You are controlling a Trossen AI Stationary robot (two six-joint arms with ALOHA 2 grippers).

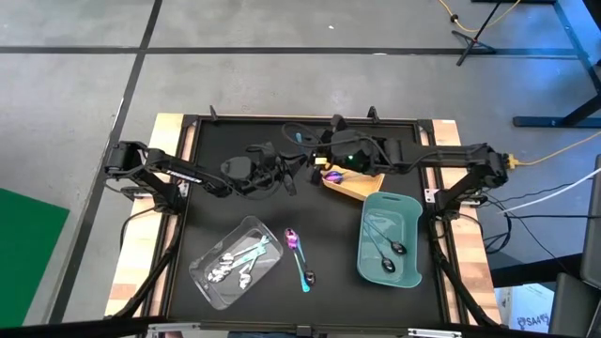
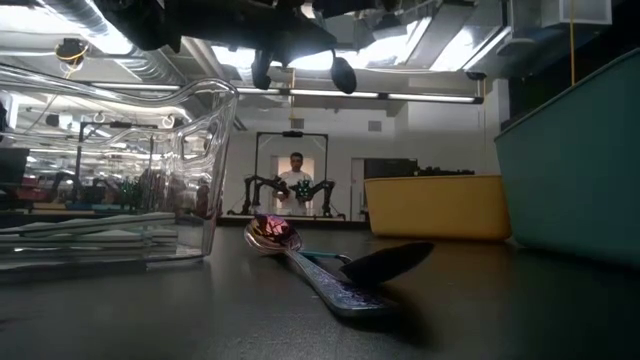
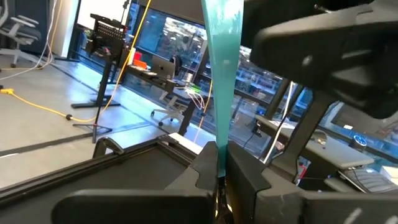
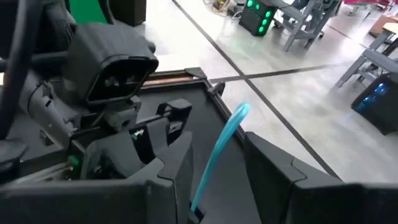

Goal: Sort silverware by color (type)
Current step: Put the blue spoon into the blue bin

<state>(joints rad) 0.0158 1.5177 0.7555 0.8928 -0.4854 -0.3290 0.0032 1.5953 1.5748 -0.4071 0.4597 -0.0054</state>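
While the left gripper (image 3: 219, 177) pinches the thin teal-handled utensil (image 3: 221, 74) upright, the right gripper (image 4: 217, 158) stands open either side of its handle. Right should likely close squarely before left releases.

– What sits on the table (image 1: 197, 188)?
– A clear tray (image 1: 272, 263), a teal tray (image 1: 408, 208), a yellow tray (image 1: 355, 191).
– And behind?
– A person (image 2: 295, 180) beyond the table.
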